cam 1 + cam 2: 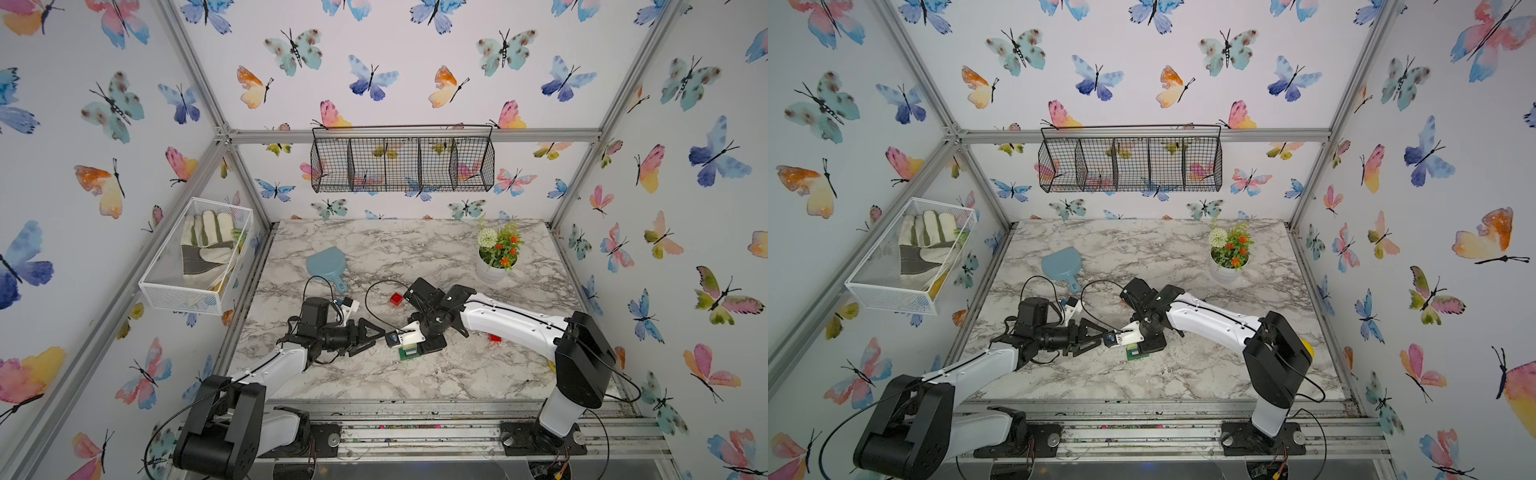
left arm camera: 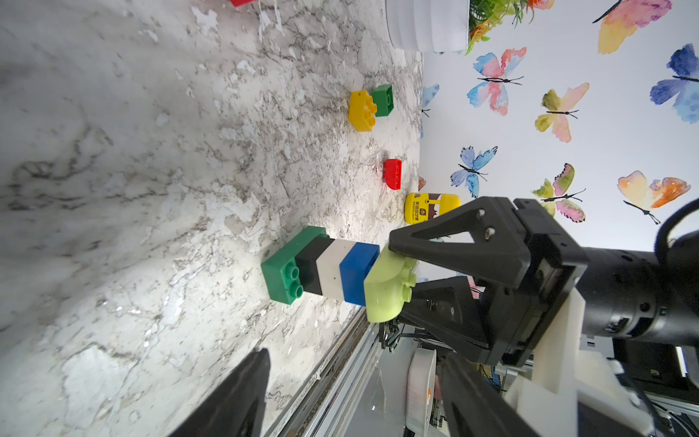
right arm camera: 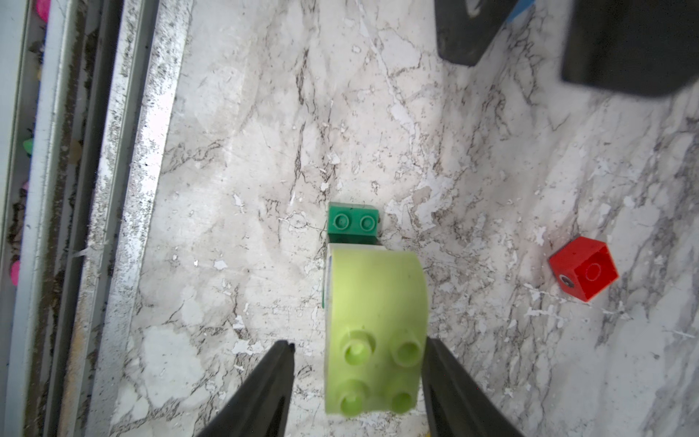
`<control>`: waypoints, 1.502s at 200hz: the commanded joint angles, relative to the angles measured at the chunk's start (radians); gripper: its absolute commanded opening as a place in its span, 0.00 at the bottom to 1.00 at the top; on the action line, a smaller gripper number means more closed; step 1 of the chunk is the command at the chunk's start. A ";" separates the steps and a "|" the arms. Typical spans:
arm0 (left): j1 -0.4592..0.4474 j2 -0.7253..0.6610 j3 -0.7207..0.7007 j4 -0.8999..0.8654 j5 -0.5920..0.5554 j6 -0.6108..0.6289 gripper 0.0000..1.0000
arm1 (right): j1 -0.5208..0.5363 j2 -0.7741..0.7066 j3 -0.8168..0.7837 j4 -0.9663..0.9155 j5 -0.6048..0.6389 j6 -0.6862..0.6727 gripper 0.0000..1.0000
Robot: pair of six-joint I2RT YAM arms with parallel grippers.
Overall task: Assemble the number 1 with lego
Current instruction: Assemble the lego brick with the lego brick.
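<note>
Standing upright at the front-middle of the marble tabletop (image 1: 415, 374) is the lego stack (image 2: 321, 265). Bottom to top: green base brick (image 2: 283, 265), black brick (image 2: 312, 265), white brick (image 2: 333, 270), blue brick (image 2: 357, 272), lime curved brick (image 3: 374, 302). The base is oblong, and two of its studs poke out past the column.

The right gripper (image 3: 359, 344) comes down over the stack top with its jaws apart, straddling the lime curved brick. One finger (image 3: 272, 378) is clear of it with a visible gap. The other finger (image 3: 450, 378) is just beside its edge; can't tell if it touches.

The left gripper (image 1: 374, 340) sits level just beside the stack, pointing at it. Its jaws are spread with nothing between them.

Loose pieces:
- A red brick (image 3: 584, 268) lies near the stack, on the far side.
- A yellow brick (image 2: 362, 111) and a green brick (image 2: 382, 99) touch each other on the right half of the table.
- A red curved brick (image 2: 392, 174) lies apart from those two.

A yellow capsule (image 2: 431, 206) lies at the right edge. A pale blue scoop (image 1: 328, 264) is at back left and a white flower pot (image 1: 492, 270) at back right, both well apart from the stack.
</note>
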 commanded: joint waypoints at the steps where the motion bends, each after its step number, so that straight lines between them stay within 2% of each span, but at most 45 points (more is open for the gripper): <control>1: 0.008 -0.008 0.023 -0.008 0.017 0.019 0.76 | -0.006 -0.010 0.000 -0.006 -0.036 0.013 0.76; 39: 0.009 -0.019 0.016 -0.022 0.008 0.018 0.77 | -0.015 -0.087 0.025 0.004 -0.085 0.102 0.81; 55: 0.008 -0.032 0.013 -0.025 -0.008 0.010 0.78 | -0.040 -0.149 0.019 0.055 -0.093 0.219 0.81; 69: 0.003 -0.047 0.010 -0.024 -0.023 -0.006 0.79 | -0.063 -0.209 -0.002 0.139 -0.069 0.412 0.82; 83: -0.010 -0.062 0.007 -0.027 -0.043 -0.024 0.80 | -0.084 -0.267 -0.050 0.224 0.030 0.656 0.80; 101: -0.058 -0.073 0.010 -0.023 -0.085 -0.051 0.81 | -0.118 -0.301 -0.090 0.238 0.155 1.047 0.70; 117: -0.110 -0.065 0.018 -0.010 -0.118 -0.080 0.81 | -0.152 -0.275 -0.073 0.145 0.080 1.246 0.66; 132: -0.139 -0.058 0.028 -0.009 -0.140 -0.093 0.79 | -0.171 -0.251 -0.093 0.125 -0.100 1.339 0.62; 154: -0.174 -0.053 0.048 -0.007 -0.166 -0.114 0.78 | -0.173 -0.262 -0.186 0.229 -0.257 1.432 0.55; 186: -0.260 -0.012 0.077 0.017 -0.215 -0.151 0.79 | -0.173 -0.257 -0.250 0.306 -0.348 1.495 0.53; 210: -0.292 0.018 0.095 0.024 -0.245 -0.167 0.77 | -0.173 -0.228 -0.253 0.287 -0.354 1.488 0.52; 236: -0.301 0.037 0.094 0.027 -0.258 -0.185 0.72 | -0.173 -0.219 -0.253 0.293 -0.319 1.505 0.48; 300: -0.330 0.078 0.106 0.070 -0.270 -0.212 0.66 | -0.172 -0.188 -0.271 0.303 -0.339 1.501 0.36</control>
